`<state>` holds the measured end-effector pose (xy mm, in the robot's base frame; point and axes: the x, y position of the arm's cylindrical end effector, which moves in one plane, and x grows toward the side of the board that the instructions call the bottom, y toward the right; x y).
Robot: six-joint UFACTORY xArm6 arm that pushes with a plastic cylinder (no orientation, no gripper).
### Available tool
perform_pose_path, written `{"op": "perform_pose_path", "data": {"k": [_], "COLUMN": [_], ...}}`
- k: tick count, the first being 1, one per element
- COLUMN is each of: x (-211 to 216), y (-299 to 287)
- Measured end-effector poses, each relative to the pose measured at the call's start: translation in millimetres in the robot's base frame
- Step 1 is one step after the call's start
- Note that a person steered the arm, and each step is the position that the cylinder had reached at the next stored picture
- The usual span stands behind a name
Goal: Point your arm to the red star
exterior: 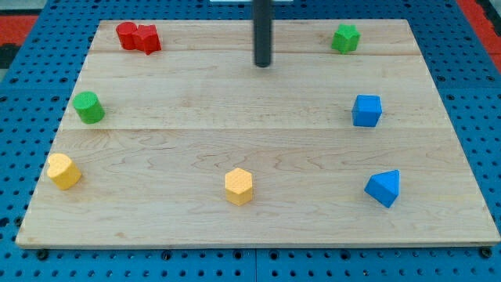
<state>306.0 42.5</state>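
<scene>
The red star point(147, 39) lies at the board's top left, touching a red round block point(126, 34) on its left side. My tip point(262, 65) is on the board near the top middle, well to the right of the red star and slightly lower. The rod rises straight up out of the view's top. Nothing touches the tip.
A green star-like block point(345, 37) is at top right, a green cylinder point(89, 107) at left, a blue cube point(367, 110) at right, a blue triangular block point(384, 188) at bottom right, a yellow hexagon point(239, 186) at bottom middle, a yellow block point(63, 171) at bottom left. The wooden board point(250, 227) sits on blue pegboard.
</scene>
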Motion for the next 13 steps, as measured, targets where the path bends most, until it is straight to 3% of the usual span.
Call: {"op": "perform_pose_path", "data": {"k": [7, 8, 13], "x": [0.0, 55.3, 30.4], "y": [25.3, -29.1, -16.0]}}
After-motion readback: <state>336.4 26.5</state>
